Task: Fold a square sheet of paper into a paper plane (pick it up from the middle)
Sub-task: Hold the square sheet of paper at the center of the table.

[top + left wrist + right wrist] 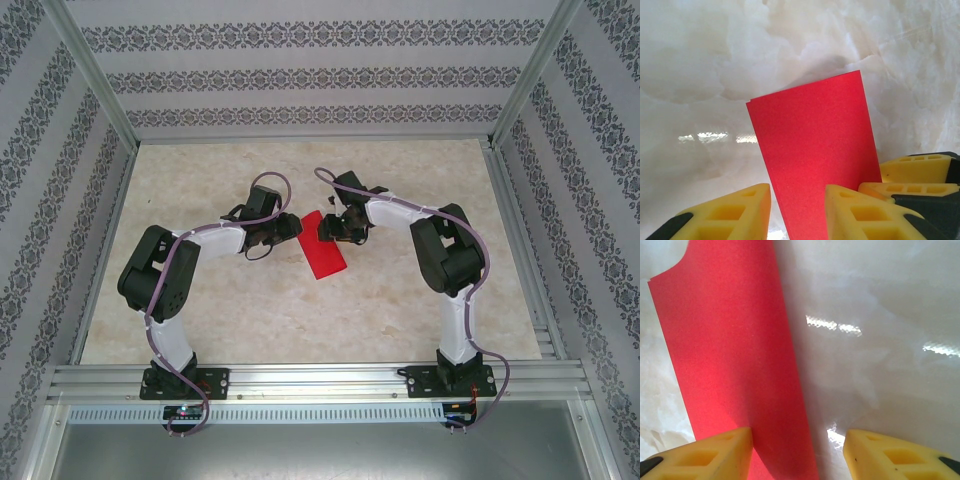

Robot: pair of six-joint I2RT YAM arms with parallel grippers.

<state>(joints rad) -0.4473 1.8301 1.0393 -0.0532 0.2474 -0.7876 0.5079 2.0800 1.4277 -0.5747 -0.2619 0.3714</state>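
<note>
Sheet of paper (322, 247) on the table (300, 320), mid-table, between left gripper (284, 232) and right gripper (335, 228).

The paper (815, 155) is matt red; the marble-look table (700, 75) is glossy.

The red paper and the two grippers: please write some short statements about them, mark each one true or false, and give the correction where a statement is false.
1. The red paper lies between the left gripper and the right gripper. True.
2. The red paper is already a pointed dart. False: it is an oblong with straight, blunt ends.
3. The jaws of the right gripper are shut. False: they stand apart, one over the paper, the other over the bare table.
4. The table is pale and marbled. True.
</note>
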